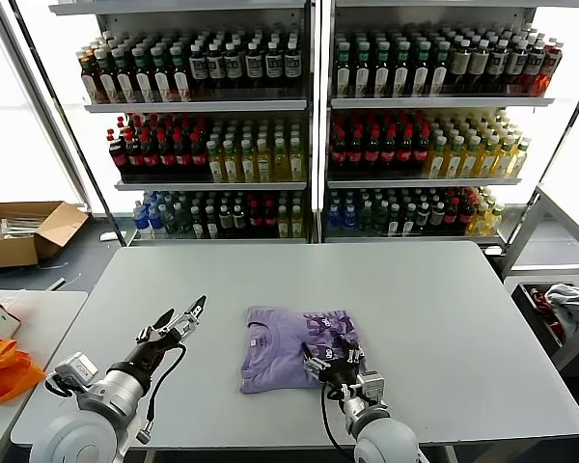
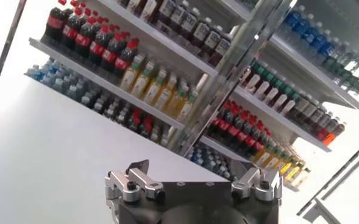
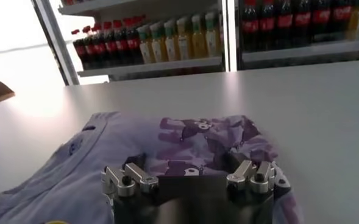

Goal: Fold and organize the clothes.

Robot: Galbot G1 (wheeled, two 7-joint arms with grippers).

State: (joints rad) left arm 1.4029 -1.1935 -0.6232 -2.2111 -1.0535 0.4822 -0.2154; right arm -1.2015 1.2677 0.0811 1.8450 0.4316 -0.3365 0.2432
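While open, right hand [image 1: 330,364] (empty) overhangs T-shirt [image 1: 275,347].

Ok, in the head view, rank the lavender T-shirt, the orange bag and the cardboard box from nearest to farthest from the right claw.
1. The lavender T-shirt, folded at table centre; the open right claw sits at its near right corner.
2. The orange bag, on the side table at the far left.
3. The cardboard box, on the floor at the far left, further back.
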